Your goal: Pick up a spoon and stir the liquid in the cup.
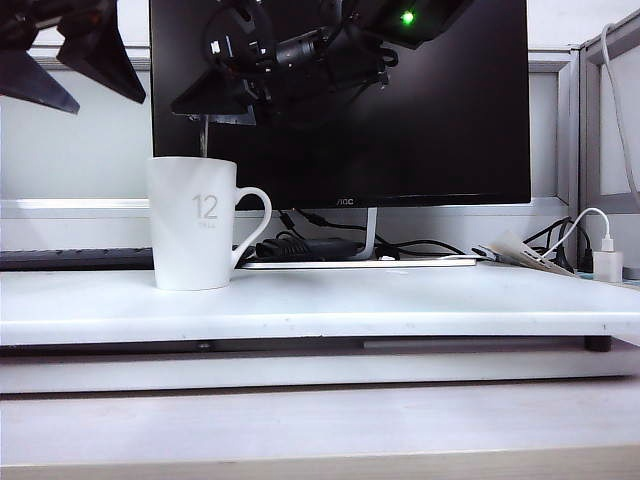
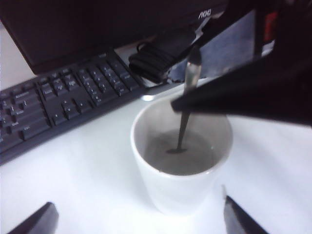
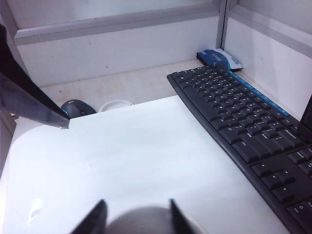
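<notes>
The cup [image 1: 195, 225], a tall white mug with a grey "12", stands at the left of the white desk shelf. In the left wrist view it [image 2: 175, 190] holds grey liquid [image 2: 190, 158], and the thin grey spoon [image 2: 185, 117] stands steeply in it. The spoon's slim handle [image 1: 204, 135] sticks up above the rim. My right gripper [image 1: 212, 108] hangs over the cup's mouth [image 3: 141, 223]. Its jaws [image 3: 136, 212] stand apart, with the spoon's handle between them. One right finger [image 2: 234, 97] crosses beside the handle. My left gripper [image 1: 108, 100] hovers up and left of the cup, wide open [image 2: 139, 219] and empty.
A black monitor [image 1: 400, 100] stands close behind the cup, with cables [image 1: 310, 245] at its foot. A black keyboard [image 3: 243, 112] lies on the shelf, with a mouse [image 3: 78, 108] and a small white disc [image 3: 116, 105] beyond the shelf's edge. A white charger [image 1: 607, 265] sits far right.
</notes>
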